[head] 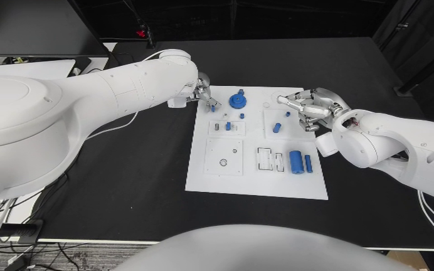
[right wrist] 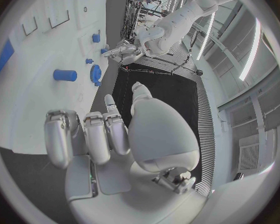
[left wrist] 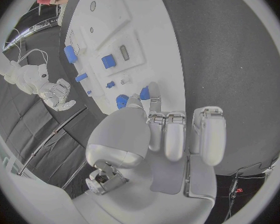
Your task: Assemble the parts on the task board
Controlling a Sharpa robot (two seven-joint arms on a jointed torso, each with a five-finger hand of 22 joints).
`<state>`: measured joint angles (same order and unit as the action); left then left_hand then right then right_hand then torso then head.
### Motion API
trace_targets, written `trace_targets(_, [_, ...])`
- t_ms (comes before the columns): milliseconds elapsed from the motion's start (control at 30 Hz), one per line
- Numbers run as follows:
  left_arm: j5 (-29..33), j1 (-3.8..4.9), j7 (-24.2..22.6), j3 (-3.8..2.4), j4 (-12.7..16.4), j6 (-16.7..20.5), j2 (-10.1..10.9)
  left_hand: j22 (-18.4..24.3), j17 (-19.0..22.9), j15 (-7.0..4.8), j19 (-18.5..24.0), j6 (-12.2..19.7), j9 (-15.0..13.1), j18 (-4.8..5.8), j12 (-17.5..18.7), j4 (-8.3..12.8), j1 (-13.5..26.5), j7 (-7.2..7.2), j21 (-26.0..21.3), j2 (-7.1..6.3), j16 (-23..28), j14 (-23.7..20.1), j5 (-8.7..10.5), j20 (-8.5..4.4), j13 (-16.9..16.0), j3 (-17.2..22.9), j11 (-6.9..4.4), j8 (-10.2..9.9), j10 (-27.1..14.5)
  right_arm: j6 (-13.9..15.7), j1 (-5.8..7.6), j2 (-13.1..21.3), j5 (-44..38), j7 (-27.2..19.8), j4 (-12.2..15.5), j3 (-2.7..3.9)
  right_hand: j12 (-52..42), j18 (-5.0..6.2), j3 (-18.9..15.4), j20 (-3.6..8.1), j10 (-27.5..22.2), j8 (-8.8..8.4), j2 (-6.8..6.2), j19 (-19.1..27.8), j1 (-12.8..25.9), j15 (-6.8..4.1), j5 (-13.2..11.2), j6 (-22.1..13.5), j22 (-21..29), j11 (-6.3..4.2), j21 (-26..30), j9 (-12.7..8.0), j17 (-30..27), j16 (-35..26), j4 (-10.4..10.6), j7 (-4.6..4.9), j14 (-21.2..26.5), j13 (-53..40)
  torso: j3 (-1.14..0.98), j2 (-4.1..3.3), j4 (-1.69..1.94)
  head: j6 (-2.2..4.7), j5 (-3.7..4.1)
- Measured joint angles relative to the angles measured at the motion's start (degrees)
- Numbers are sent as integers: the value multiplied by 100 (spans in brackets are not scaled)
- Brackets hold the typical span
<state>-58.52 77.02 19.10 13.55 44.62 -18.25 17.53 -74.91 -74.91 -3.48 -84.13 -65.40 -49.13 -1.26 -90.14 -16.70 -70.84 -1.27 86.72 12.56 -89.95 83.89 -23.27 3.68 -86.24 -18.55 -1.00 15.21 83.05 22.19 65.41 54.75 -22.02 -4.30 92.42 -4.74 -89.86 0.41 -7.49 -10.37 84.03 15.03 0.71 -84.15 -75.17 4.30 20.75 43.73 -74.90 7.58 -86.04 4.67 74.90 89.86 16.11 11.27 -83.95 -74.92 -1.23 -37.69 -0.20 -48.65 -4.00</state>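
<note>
The white task board (head: 258, 180) lies in the middle of the black table. My left hand (head: 204, 94) hovers at the board's far left corner, and its thumb and a finger pinch a small blue part (left wrist: 144, 93). Just right of that hand a blue gear (head: 237, 100) stands on the board. My right hand (head: 312, 108) hangs over the board's far right edge, fingers apart and holding nothing. Near it lie a small blue peg (head: 288, 114) and a blue block (head: 278, 127). A blue cylinder (head: 296, 160) and a blue bar (head: 308, 163) lie nearer to me.
One small blue piece sits in the board's left middle plate. A square plate with holes (head: 224, 158) lies nearer on the left. Black table (head: 135, 177) surrounds the board. Cables (head: 108, 130) run along the table's left side.
</note>
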Motion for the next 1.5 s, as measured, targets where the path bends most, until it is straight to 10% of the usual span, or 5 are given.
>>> trace_targets(1100, [17, -15, -2, 0, -24, -8, -42, 0, 0, 29, 0, 153, -121, -1, 1, -5, -229, -10, -45, 9, 0, -27, -259, 0, -121, 289, 39, 0, -39, 0, -1, -16, -18, 35, -8, 0, 0, 1, 0, 0, 0, 43, 0, 0, 0, 0, 0, -20, 0, 0, 0, 0, 4, 0, 0, 20, 0, 0, -1, -1, -2, -12, 25])
trace_targets(1500, [61, -17, -40, 0, -34, -27, -49, 0, 0, 13, 0, 194, -246, -1, 1, 6, -664, -10, -45, -349, 0, -8, -713, 0, -65, 834, 40, 58, -39, 0, -1, -16, -23, 49, -11, 0, 0, 1, 0, 0, 0, 43, 0, 0, 0, 0, 0, -20, 0, 0, 0, 0, 3, 0, 0, 20, 0, 0, -2, 0, -2, -12, 19])
